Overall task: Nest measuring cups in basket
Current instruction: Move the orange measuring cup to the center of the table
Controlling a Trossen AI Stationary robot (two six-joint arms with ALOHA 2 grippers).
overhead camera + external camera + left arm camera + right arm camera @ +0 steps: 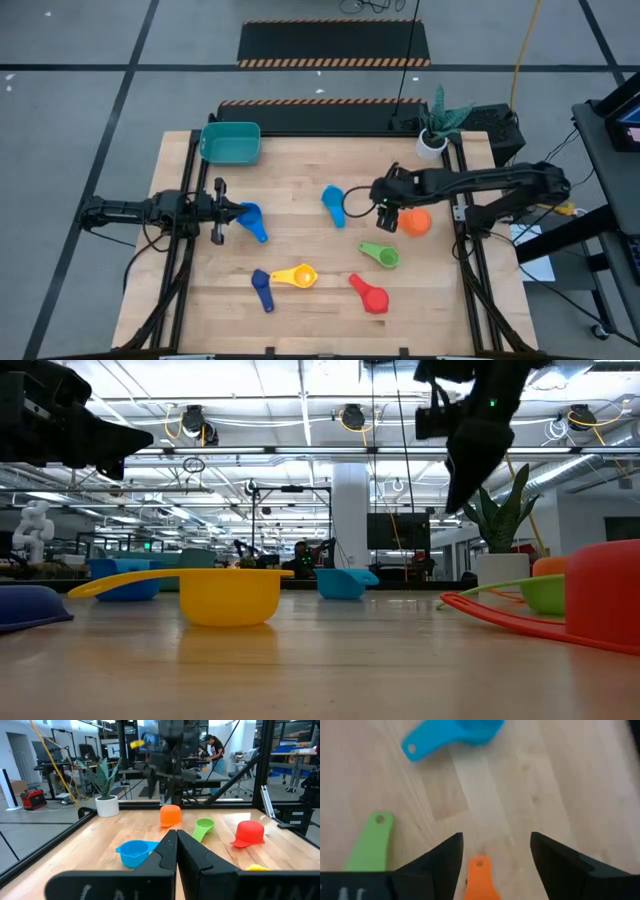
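Right wrist view showed the right gripper (492, 851) spread open directly above the orange cup (481, 881)'s handle, mid-table, well apart from the basket (231, 142). Best approach: drop straight, centre the handle, pinch near the bowl. Left gripper (222, 211) sat closed, empty, beside the blue cup (251, 218).

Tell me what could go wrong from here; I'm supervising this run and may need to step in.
1. The right gripper stands open over the orange cup's thin handle; closing off-centre could flick it away.
2. That cup sits upside down, so it would need turning before it nests.
3. The basket is at the far corner, a long carry past the light blue cup.
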